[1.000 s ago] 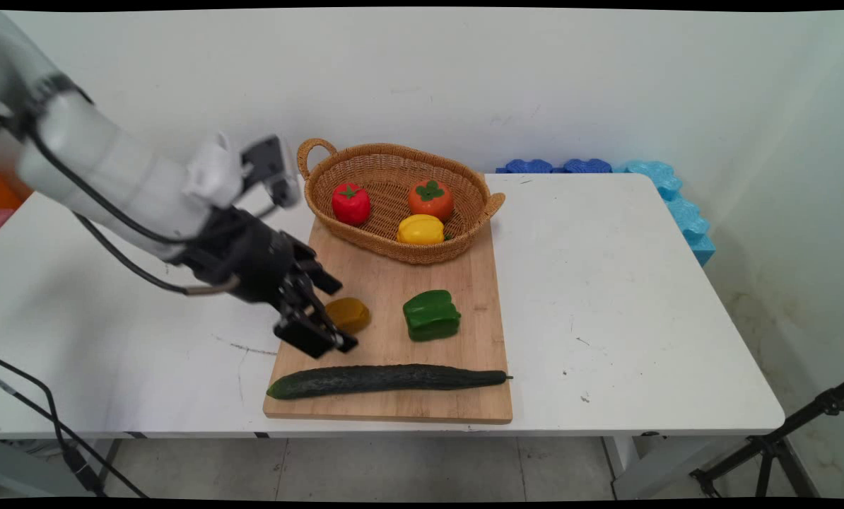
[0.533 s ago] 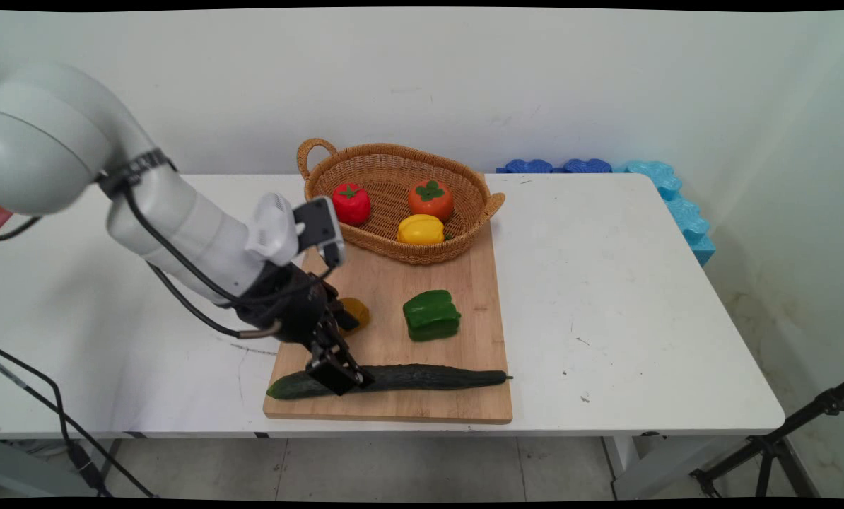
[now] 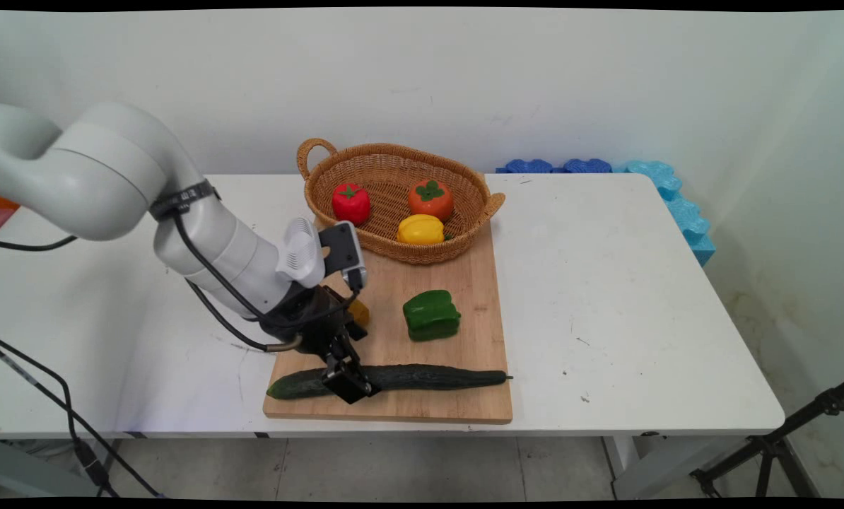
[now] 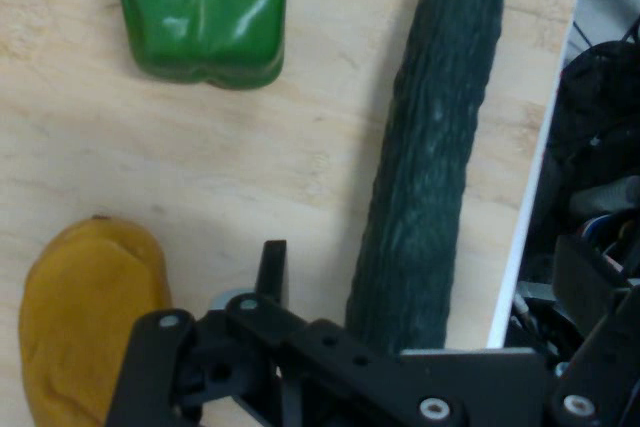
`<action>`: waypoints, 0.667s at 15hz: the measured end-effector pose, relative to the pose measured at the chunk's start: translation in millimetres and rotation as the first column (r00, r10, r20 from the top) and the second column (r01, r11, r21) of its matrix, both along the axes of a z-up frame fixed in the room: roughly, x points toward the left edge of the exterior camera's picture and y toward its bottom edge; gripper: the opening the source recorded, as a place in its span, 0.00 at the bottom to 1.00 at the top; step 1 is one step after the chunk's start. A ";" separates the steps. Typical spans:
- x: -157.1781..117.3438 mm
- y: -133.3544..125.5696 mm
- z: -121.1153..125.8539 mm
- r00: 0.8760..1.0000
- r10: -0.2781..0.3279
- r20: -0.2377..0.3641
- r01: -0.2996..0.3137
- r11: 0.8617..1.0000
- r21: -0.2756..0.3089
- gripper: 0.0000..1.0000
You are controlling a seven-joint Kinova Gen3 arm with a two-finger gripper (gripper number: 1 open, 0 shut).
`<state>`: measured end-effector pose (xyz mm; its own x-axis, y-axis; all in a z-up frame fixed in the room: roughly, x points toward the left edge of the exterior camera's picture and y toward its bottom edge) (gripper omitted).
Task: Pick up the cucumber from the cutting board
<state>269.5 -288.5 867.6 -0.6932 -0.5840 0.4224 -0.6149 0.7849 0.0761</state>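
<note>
My gripper (image 3: 348,378) is low over the left part of a long dark green cucumber (image 3: 422,377) that lies along the near edge of a wooden cutting board (image 3: 464,406). In the hand view the gripper (image 4: 420,297) is open, with the cucumber (image 4: 430,167) running between the fingers; one black finger (image 4: 271,265) stands just left of it. A brownish-yellow piece (image 4: 90,317) lies on the board (image 4: 200,167) further left, and a green bell pepper (image 4: 203,12) is beyond. In the main view the pepper (image 3: 431,315) sits mid-board, and the arm hides most of the yellow piece (image 3: 360,311).
A wicker basket (image 3: 387,249) stands at the board's far end with a red fruit (image 3: 350,203), an orange persimmon (image 3: 430,200) and a yellow pepper (image 3: 420,229) in it. Blue foam pieces (image 3: 669,187) lie past the table's far right corner. Black cables hang on the left.
The arm has moved almost straight down: the gripper was already above the cucumber's left part and now sits lower over it. Nothing on the board has moved.
</note>
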 end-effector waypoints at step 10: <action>-7.5 -13.5 -23.5 0.999 -0.017 0.031 0.017 1.000 0.002 0.00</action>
